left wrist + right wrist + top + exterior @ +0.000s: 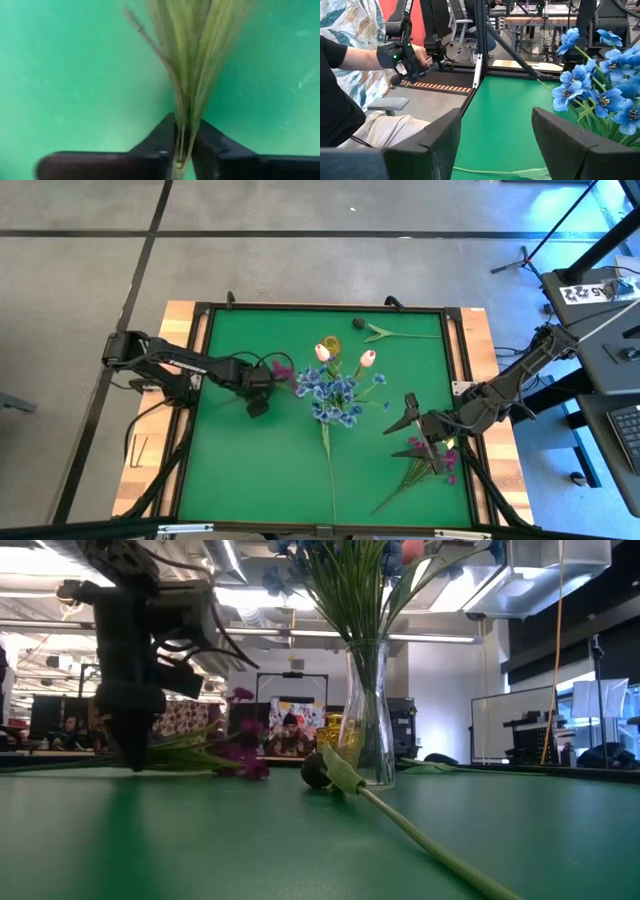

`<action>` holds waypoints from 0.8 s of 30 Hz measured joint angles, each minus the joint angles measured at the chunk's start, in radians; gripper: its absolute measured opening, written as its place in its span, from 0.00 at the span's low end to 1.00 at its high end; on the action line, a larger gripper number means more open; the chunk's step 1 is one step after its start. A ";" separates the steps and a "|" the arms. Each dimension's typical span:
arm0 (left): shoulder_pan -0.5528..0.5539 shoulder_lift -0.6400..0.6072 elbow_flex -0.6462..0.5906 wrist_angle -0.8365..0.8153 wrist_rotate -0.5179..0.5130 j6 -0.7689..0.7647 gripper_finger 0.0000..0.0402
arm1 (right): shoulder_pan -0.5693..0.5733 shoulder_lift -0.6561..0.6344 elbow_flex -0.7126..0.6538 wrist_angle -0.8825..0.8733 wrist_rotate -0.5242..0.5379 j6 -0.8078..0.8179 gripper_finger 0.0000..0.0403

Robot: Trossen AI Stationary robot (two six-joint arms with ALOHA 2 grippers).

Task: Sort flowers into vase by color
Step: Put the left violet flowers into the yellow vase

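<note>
A clear glass vase (368, 710) stands mid-table and holds blue blossom sprays (335, 392) and white-pink tulip buds (367, 358). A magenta spray (283, 370) lies on the green mat left of the vase. My left gripper (268, 385) points down, shut on its stems. A dark tulip bud (357, 323) lies near the far edge, its stem running right. More magenta sprays (437, 467) lie at the near right, under my right gripper (405, 430). That gripper hovers open and holds nothing. A long green stem (328, 470) runs from the blue blossoms toward the near edge. My left gripper pinches the magenta spray's bundle of thin green stems (184, 137) between its two fingers. The fingers come from above, pointing down, and lie across the stems. The spray lies on the mat, its blossoms (240, 755) toward the vase.
A raised black frame (455, 360) edges the green mat, with wooden boards outside it. In the right wrist view a seated person (350, 85) shows beyond the table's edge. Open mat lies at the near left and far left.
</note>
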 joint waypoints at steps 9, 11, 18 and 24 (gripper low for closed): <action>0.058 -0.024 0.148 -0.104 -0.208 0.009 0.03 | 0.000 0.000 0.000 0.001 0.000 0.000 0.60; 0.076 -0.060 0.187 -0.100 -0.253 0.030 0.03 | 0.000 0.000 0.000 0.002 0.000 0.001 0.60; 0.178 -0.290 0.259 0.041 -0.248 0.169 0.02 | 0.000 0.000 0.000 0.009 0.000 0.002 0.60; 0.264 -0.483 0.202 0.493 0.165 0.386 0.02 | 0.000 0.000 0.000 0.013 0.029 0.000 0.60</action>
